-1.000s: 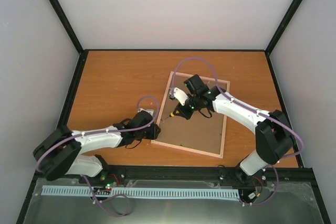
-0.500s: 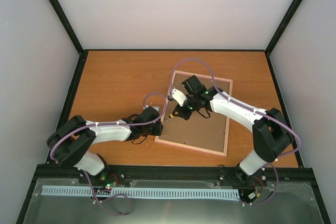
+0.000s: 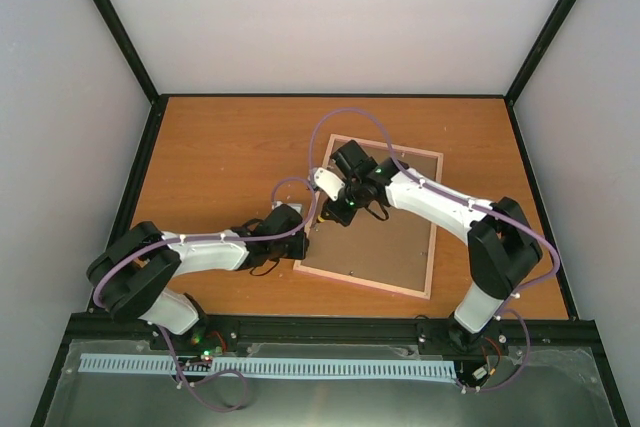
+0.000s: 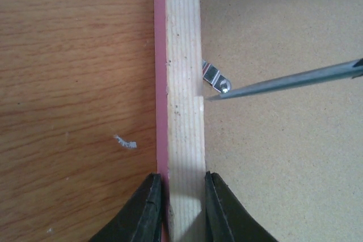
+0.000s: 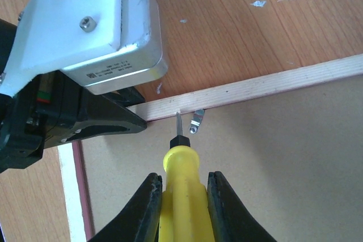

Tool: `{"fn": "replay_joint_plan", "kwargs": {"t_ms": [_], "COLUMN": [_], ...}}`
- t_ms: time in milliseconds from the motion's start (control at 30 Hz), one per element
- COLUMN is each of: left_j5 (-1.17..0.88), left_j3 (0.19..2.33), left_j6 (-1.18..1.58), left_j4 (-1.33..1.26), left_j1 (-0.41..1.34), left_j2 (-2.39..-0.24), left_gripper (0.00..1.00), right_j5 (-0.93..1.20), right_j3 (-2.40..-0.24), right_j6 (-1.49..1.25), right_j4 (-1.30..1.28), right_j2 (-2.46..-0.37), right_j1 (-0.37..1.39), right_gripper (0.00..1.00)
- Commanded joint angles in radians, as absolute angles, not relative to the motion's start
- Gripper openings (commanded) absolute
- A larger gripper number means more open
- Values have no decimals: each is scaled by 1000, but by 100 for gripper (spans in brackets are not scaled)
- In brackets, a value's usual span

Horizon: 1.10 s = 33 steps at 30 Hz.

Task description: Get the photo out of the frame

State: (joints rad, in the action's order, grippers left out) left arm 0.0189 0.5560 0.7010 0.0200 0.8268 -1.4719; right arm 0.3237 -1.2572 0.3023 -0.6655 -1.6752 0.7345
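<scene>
1. Frame (image 3: 388,247) lies back-up on the table (image 3: 210,157), a bit R of centre. It's skewed, with its near-L corner closest to the L arm.
2. Only the brown back board (image 4: 283,168) shows, so I can't see the photo from any cam.
3. L gripper (image 4: 182,182) sits on the frame's L rail, close to that near-L corner.
4. L wrist cam: its two fingers straddle the pale wood rail. One is on the outer pink side over the table, the other on the board side. Both touch the rail, so it's pinching the frame.
5. R gripper (image 5: 181,182) reaches in over the board from the R side, well inside the frame and near the L rail.
6. R wrist cam: its fingers are clamped on the yellow handle of the screwdriver (image 5: 179,165), one each side, shaft pointing toward the L rail.
7. Screwdriver tip sits at the seam where rail meets board, by a small notch in the rail's inner edge.
8. A small metal tab (image 4: 215,79) lies just beside the tip, angled from the rail edge out over the board, rivet end on the board. Can't tell if the tip touches it.
9. The L gripper is just beside the tip along the same rail. The two grippers are near each other but apart.
10. A few white flecks (image 4: 125,141) mark the table beside the rail.
</scene>
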Motion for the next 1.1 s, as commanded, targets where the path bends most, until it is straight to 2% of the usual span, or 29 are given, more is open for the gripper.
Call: {"fn": "replay_joint_plan", "kwargs": {"t_ms": [0, 467, 1067], "left_j5": [-5, -14, -19], "left_j3": [533, 513, 510], "left_j6": [704, 699, 701], "left_j4": [21, 3, 2], "left_j1": [832, 831, 831], "left_j2": [-1461, -1439, -1439], "left_gripper": [1, 1, 1], "right_j5": [302, 251, 69], "right_j3": [-1286, -1308, -1344], "right_j6": [320, 289, 265], "right_j4": [-701, -706, -807], "right_j2": [-1703, -1744, -1755], "right_j1": [748, 756, 761], "right_gripper": [3, 3, 3]}}
